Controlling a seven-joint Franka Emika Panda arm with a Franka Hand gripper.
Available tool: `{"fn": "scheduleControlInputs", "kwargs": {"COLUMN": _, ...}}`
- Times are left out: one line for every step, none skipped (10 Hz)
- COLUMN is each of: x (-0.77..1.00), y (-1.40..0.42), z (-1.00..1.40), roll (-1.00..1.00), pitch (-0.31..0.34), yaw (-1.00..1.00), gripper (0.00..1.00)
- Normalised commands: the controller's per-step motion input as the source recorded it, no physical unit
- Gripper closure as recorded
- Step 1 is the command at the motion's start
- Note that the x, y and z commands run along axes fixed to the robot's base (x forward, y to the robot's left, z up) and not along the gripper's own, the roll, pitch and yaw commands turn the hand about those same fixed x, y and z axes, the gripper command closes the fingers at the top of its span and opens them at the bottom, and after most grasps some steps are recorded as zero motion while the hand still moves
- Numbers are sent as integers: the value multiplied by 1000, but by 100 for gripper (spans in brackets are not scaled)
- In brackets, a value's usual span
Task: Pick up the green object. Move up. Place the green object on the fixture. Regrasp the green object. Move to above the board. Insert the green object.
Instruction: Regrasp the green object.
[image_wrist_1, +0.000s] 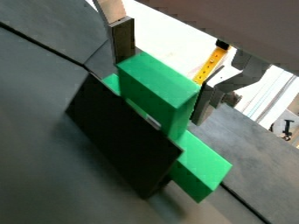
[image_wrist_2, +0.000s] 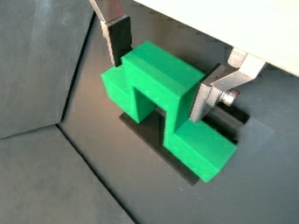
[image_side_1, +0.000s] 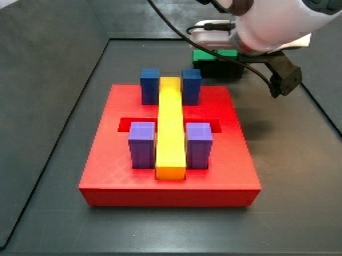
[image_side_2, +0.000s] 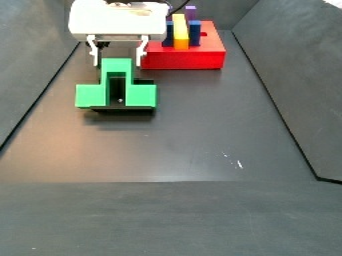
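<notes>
In a wrist view the gripper (image_wrist_1: 160, 68) sits right down over the green object (image_wrist_1: 158, 98), one silver finger (image_wrist_1: 124, 39) beside the block's raised arm on one side and the other finger (image_wrist_1: 211, 94) beside the opposite face, with the jaws open around the green plastic. The block rests on the dark fixture (image_wrist_1: 122, 142), with a lower green arm jutting out past the bracket's edge, and a sliver of yellow shows behind the fingers, too small to name. Over to the other wrist picture: the gripper (image_wrist_2: 163, 66) has the same upper bar of the green object (image_wrist_2: 163, 105) between its plates, one dark pad on each side; the fixture (image_wrist_2: 216, 131) peeks out only as a dark edge beneath the block. In a side view, the arm's white body hangs over the far end of the floor, the gripper (image_side_1: 218, 50) low there with a patch of the green object (image_side_1: 222, 57) and the fixture (image_side_1: 221, 72) under it, just beyond the board (image_side_1: 167, 165), whose yellow bar (image_side_1: 170, 125) runs between blue pegs (image_side_1: 151, 84) and purple pegs (image_side_1: 140, 145). From the other side camera, the gripper (image_side_2: 118, 52) straddles the green object (image_side_2: 115, 85), which stands on the fixture (image_side_2: 123, 108), near the board (image_side_2: 187, 50) but apart from it, open dark floor between.
</notes>
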Motion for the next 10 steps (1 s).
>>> {"fn": "scheduleControlInputs", "kwargs": {"x": 6, "y": 31, "z": -129, "roll": 0, "pitch": 0, "yaw": 0, "gripper": 0}}
{"fn": "scheduleControlInputs", "kwargs": {"x": 0, "y": 0, "z": -83, "roll": 0, "pitch": 0, "yaw": 0, "gripper": 0}}
{"fn": "scheduleControlInputs", "kwargs": {"x": 0, "y": 0, "z": -169, "roll": 0, "pitch": 0, "yaw": 0, "gripper": 0}}
{"fn": "scheduleControlInputs", "kwargs": {"x": 0, "y": 0, "z": -209, "roll": 40, "pitch": 0, "yaw": 0, "gripper": 0}}
{"fn": "scheduleControlInputs", "kwargs": {"x": 89, "y": 29, "z": -260, "roll": 123, "pitch": 0, "yaw": 26, "gripper": 0}}
{"fn": "scheduleControlInputs", "kwargs": {"x": 149, "y": 43, "z": -283, "roll": 171, "pitch": 0, "yaw": 63, "gripper": 0}}
{"fn": "scheduleControlInputs", "kwargs": {"x": 131, "y": 60, "z": -40, "roll": 0, "pitch": 0, "yaw": 11, "gripper": 0}}
{"fn": "scheduleControlInputs", "kwargs": {"x": 157, "y": 120, "z": 0, "roll": 0, "pitch": 17, "yaw": 17, "gripper": 0}}
{"fn": "scheduleControlInputs", "kwargs": {"x": 183, "y": 117, "z": 0, "roll": 0, "pitch": 51, "yaw": 0, "gripper": 0}}
{"fn": "scheduleControlInputs", "kwargs": {"x": 37, "y": 46, "z": 0, "roll": 0, "pitch": 69, "yaw": 0, "gripper": 0}}
